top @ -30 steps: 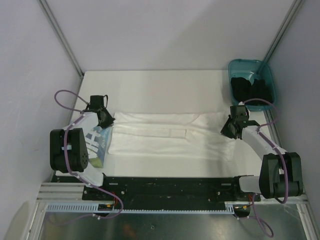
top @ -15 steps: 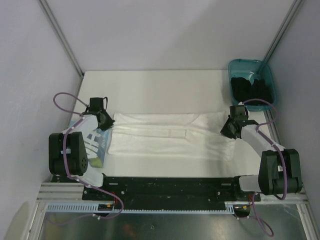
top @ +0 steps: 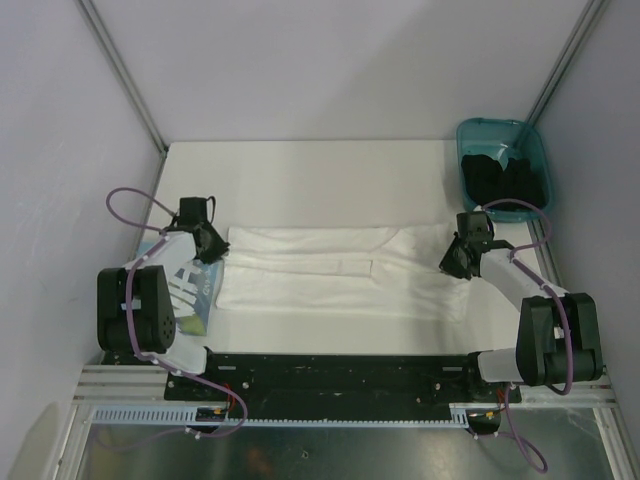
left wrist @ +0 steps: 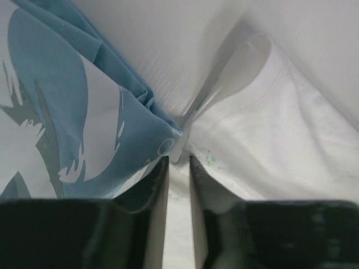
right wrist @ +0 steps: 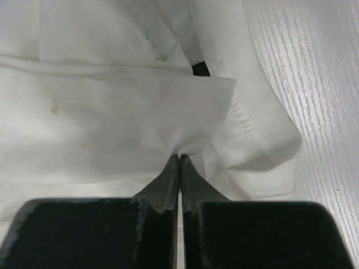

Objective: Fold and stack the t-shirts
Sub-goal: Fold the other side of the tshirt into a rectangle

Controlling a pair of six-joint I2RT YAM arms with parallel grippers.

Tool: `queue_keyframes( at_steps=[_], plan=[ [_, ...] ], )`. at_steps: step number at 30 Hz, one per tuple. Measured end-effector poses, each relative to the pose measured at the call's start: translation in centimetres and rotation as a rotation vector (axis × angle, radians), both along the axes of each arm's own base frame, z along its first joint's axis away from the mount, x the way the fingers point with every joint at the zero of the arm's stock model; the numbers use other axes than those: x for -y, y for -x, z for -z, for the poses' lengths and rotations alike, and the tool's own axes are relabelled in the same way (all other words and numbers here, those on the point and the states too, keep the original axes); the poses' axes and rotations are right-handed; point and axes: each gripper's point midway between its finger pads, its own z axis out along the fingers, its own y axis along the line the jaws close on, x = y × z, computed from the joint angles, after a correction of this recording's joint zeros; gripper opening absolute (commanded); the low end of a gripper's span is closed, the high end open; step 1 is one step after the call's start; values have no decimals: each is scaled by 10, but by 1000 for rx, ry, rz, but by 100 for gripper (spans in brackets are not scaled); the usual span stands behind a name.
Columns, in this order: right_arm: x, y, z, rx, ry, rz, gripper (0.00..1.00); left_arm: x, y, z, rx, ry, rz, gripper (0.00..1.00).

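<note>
Spreading across the whole scene is the white tabletop (top: 330,170), walled by pale panels on three sides. Stretched over its middle lies the white t-shirt (top: 330,280), folded into a long flat band that runs from the left arm to the right arm, with a narrower folded strip along its centre. At the band's left end, partly under the left arm, rests the graphic t-shirt (top: 195,285), showing a light-blue print with white letters; in the left wrist view its blue cloth bunches up right against the white shirt's hem. The teal bin (top: 465,150) sits in the far right corner, close to the white shirt's right end, with dark items (top: 505,178) inside. The left gripper (top: 210,245) is down at the left end of the white shirt, where the two shirts meet; its jaws stand a narrow gap apart, loosened, with white cloth showing in the gap. The right gripper (top: 452,262) is at the band's right end, clenched tight on a folded corner of the white shirt, which puckers at the tips. Small green flecks (right wrist: 160,56) and a few tan spots (right wrist: 54,106) mark the cloth near that grip.
</note>
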Motion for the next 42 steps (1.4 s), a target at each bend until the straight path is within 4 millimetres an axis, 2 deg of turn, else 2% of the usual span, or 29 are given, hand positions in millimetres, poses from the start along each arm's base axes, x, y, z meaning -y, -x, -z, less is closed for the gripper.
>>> queue_keyframes(
  at_steps=[2,5,10,13,18,20,23,26,29,32,37,42],
  plan=[
    [0,0,0,1,-2,0,19,-1,1,-4,8,-6,-6,47],
    [-3,2,-2,8,-10,-7,34,-3,1,-14,35,-15,-8,48],
    [-12,0,-26,92,-11,-50,37,1,-3,-35,94,-25,17,43],
    [-27,-3,-41,156,-16,-109,35,22,-10,-42,108,-27,89,36],
    [-71,-19,-52,225,-33,-252,34,75,-33,-47,119,7,232,32],
    [-93,-29,-54,242,-30,-317,34,94,-39,-38,101,17,281,31],
    [-132,-48,-57,267,-21,-417,34,113,-37,-18,49,33,329,30],
    [-161,-68,-57,287,-11,-482,33,123,-30,1,-5,48,358,29],
    [-195,-84,-54,299,0,-547,32,128,-23,10,-32,62,370,28],
    [-211,-94,-42,287,17,-578,31,128,-15,17,-49,68,372,27],
    [-219,-91,-13,221,50,-610,30,125,-2,16,-45,75,359,26],
    [-218,-81,1,169,79,-632,28,122,8,16,-50,74,355,26]
  ],
)
